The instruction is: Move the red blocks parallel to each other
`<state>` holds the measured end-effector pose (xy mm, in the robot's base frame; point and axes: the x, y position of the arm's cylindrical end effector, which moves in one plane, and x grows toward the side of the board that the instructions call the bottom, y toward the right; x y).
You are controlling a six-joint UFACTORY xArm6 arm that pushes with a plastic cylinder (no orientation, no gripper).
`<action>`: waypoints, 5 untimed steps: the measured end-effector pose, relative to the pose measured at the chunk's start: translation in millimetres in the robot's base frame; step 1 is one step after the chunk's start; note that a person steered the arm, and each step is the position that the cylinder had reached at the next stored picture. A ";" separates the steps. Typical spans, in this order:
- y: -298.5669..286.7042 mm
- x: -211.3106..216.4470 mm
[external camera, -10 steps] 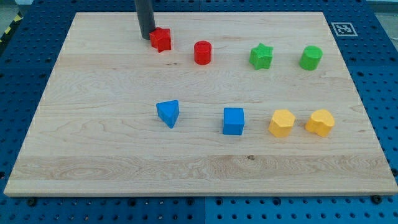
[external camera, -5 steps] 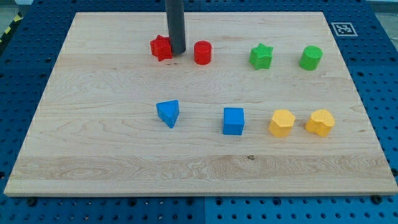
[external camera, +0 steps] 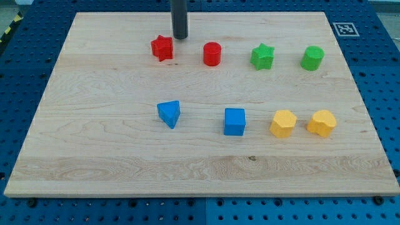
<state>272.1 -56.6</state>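
Rod hangs at upper centre-left of frame; my tip (external camera: 180, 37) touches no block and grasps nothing, sitting just above and right of the red star block (external camera: 162, 47), apart from it. Red cylinder (external camera: 212, 54) to the right in the same upper row, a clear gap between the two reds. Further right: green star (external camera: 262, 56), green cylinder (external camera: 312, 57). Lower row, left to right: blue triangular block (external camera: 169, 114), blue cube (external camera: 234, 121), two yellow blocks (external camera: 282, 123) (external camera: 321, 122). All on wooden board (external camera: 94, 162).
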 end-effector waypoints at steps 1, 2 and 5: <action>-23.4 6.9; -44.0 18.8; -51.0 32.3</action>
<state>304.4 -107.6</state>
